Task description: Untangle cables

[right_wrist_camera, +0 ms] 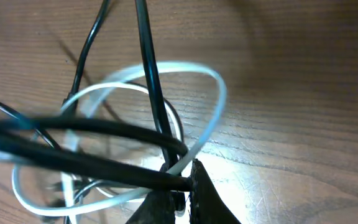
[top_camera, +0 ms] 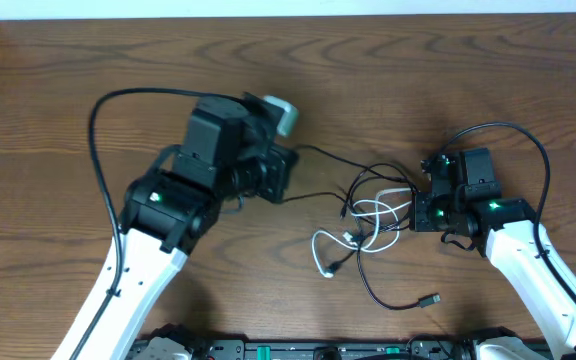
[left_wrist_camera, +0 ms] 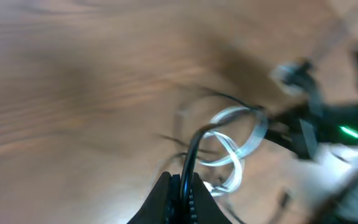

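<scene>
The cables lie looped together mid-table: a white cable (top_camera: 353, 238) and thin black cables (top_camera: 373, 180). One black cable trails to a plug end (top_camera: 431, 299) at the front. My left gripper (top_camera: 286, 172) is shut on a black cable (left_wrist_camera: 194, 149) that runs right toward the tangle; the white loops (left_wrist_camera: 232, 140) show ahead of it in the left wrist view. My right gripper (top_camera: 415, 208) sits at the tangle's right edge, shut on a black cable (right_wrist_camera: 151, 81), with the white loop (right_wrist_camera: 210, 124) crossing just in front of its fingers (right_wrist_camera: 182, 186).
The arms' own thicker black wires arc over the table at left (top_camera: 98, 120) and right (top_camera: 538, 150). The wooden table (top_camera: 68, 60) extends around the tangle. A dark rail runs along the front edge (top_camera: 298, 350).
</scene>
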